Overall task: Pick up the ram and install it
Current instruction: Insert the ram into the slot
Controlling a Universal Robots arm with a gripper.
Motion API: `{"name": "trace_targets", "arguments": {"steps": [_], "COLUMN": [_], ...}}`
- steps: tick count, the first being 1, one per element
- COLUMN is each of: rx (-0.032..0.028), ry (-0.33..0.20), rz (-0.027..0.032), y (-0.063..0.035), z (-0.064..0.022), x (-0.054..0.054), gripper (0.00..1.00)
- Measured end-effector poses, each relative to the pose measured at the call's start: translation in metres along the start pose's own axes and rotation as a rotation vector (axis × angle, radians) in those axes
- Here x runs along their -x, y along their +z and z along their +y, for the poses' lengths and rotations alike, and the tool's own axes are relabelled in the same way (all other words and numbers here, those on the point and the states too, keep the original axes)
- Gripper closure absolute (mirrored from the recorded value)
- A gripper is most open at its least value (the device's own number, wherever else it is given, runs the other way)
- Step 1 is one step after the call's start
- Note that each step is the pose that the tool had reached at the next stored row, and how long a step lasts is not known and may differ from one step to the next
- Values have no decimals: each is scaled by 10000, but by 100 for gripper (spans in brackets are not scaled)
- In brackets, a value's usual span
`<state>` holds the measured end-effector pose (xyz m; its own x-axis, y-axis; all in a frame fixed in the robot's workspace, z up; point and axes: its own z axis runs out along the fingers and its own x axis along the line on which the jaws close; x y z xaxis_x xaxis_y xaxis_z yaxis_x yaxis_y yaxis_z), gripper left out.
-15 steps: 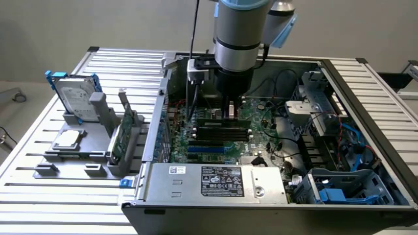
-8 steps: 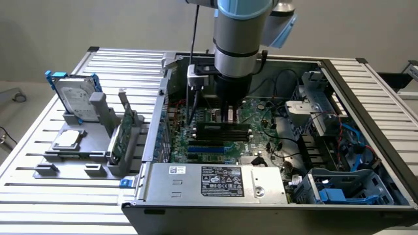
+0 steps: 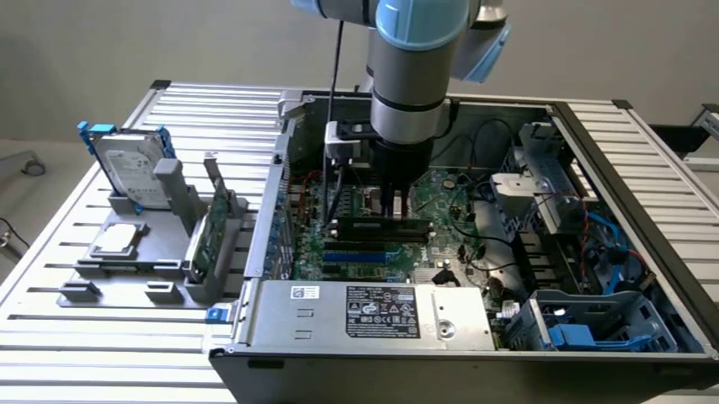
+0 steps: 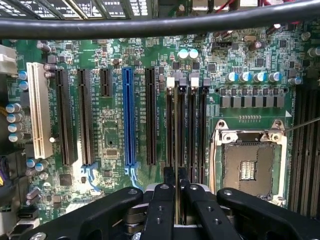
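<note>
Wrist view: the gripper [image 4: 176,176] holds black jaws nearly together, seemingly clamped on the ram [image 3: 382,227]. It is a long, thin, dark stick.

My arm [image 3: 410,84] is a smooth grey tube with pale blue joint caps, ending in a black wrist. A thin black cable [image 3: 335,76] hangs beside it. My jaws are matte black: bulky links, narrow fingers [image 4: 161,210], small silver screws [image 4: 160,186] at the pivots.
</note>
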<state>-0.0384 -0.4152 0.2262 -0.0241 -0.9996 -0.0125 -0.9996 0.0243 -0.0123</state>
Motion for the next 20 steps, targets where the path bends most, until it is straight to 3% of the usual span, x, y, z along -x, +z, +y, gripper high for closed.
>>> {"name": "trace_targets", "arguments": {"steps": [20], "rx": [0], "ry": [1], "rz": [6], "y": [55], "z": [0], "x": [-6], "gripper": [86]}}
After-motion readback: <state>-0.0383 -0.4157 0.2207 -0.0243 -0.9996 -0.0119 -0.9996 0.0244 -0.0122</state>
